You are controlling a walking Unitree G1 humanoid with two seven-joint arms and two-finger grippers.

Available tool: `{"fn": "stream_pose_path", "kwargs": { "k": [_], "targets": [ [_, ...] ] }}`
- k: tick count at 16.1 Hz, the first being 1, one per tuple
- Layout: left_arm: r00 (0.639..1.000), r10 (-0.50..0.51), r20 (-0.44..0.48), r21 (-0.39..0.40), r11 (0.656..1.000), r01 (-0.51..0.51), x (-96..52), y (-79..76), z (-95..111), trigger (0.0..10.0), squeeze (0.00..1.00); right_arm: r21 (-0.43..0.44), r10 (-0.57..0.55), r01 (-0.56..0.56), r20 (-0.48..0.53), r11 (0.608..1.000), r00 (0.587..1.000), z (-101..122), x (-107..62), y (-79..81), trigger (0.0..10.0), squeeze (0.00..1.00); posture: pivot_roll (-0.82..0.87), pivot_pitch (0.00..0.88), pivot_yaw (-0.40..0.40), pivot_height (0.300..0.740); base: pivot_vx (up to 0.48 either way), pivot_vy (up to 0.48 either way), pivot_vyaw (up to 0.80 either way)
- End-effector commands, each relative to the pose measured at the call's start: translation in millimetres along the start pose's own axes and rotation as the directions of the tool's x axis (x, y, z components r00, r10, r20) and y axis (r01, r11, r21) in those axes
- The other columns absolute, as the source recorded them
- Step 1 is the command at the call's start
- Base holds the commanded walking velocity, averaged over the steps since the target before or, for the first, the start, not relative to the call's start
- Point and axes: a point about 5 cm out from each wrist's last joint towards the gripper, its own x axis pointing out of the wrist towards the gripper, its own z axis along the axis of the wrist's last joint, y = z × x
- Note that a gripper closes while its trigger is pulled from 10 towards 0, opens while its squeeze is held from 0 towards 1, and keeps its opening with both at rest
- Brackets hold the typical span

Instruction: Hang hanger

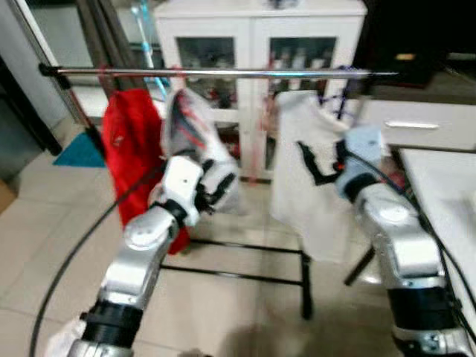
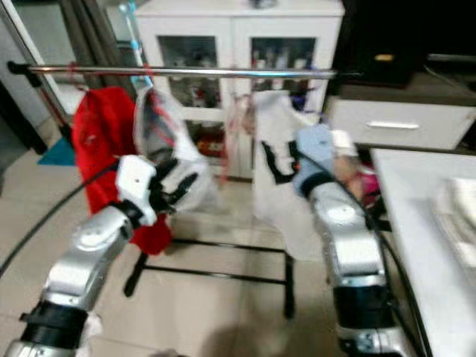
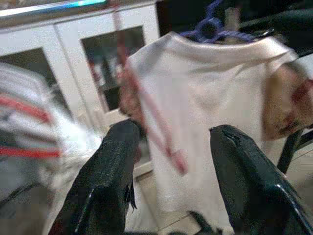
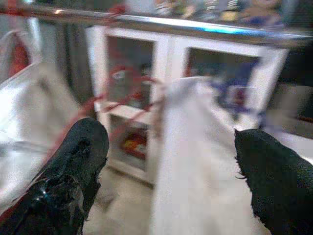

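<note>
- Take the clothes rail [image 1: 223,73] as your landmark: a metal bar on a black stand, running across the room in front of a white glass-door cabinet [image 1: 260,44].
- Beside the rail, on your right-arm side, you have a white table [image 1: 446,201].
- Under the rail's left end hangs a red garment [image 1: 130,141]; just beside it, toward the middle, hangs a white garment on a red hanger [image 1: 186,123].
- Under the right half of the rail hangs a plain white shirt [image 1: 305,186] on a blue hanger [image 3: 212,28], its hook up at the bar.
- Between those two white garments a thin red hanger [image 4: 124,90] dangles from the rail, too blurred to say how it sits on the bar.
- Your left gripper [image 3: 171,147] is raised below the rail in front of the white garment on the red hanger, fingers spread apart and grasping nothing.
- Your right gripper [image 4: 171,156] is up below the rail against the white shirt, fingers wide and released, nothing between them.
</note>
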Motion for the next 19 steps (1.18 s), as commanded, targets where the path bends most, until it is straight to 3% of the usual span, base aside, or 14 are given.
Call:
{"fn": "stream_pose_path", "kwargs": {
  "k": [1,3,8,17,19],
  "targets": [
    [1.000,0.026,-0.003,0.020,0.999,-0.026,-2.5,8.1,1.9,10.0,0.00,0.001,0.025,-0.025,0.019,1.000,1.000,4.9,1.9,7.2,10.0,1.00,-0.09,0.000,0.086,0.740,0.000,-0.311,0.00],
    [0.999,0.043,-0.010,-0.015,0.999,-0.044,-0.6,9.0,1.4,10.0,0.00,0.010,0.003,-0.003,0.026,1.000,1.000,4.5,1.3,6.1,10.0,1.00,-0.09,0.000,0.090,0.740,0.000,0.000,0.00],
    [0.998,0.051,-0.022,-0.014,0.999,-0.051,0.2,12.6,1.4,10.0,0.00,0.032,0.014,-0.014,-0.019,0.999,1.000,-2.8,1.9,9.9,10.0,1.00,-0.09,0.000,0.094,0.740,0.000,0.000,-0.26],
    [0.998,0.066,-0.016,-0.024,0.997,-0.067,-0.7,15.4,3.0,10.0,0.00,0.027,0.021,-0.021,-0.003,0.999,1.000,-1.5,4.2,12.0,10.0,1.00,-0.08,0.000,0.085,0.740,0.320,0.000,-0.09],
    [0.998,0.068,-0.016,-0.022,0.997,-0.068,-1.0,16.2,3.2,10.0,0.00,-0.013,0.037,-0.037,-0.014,0.999,0.999,-1.2,4.8,13.1,10.0,1.00,-0.08,0.000,0.084,0.740,0.381,0.000,0.23]
  ]
}}
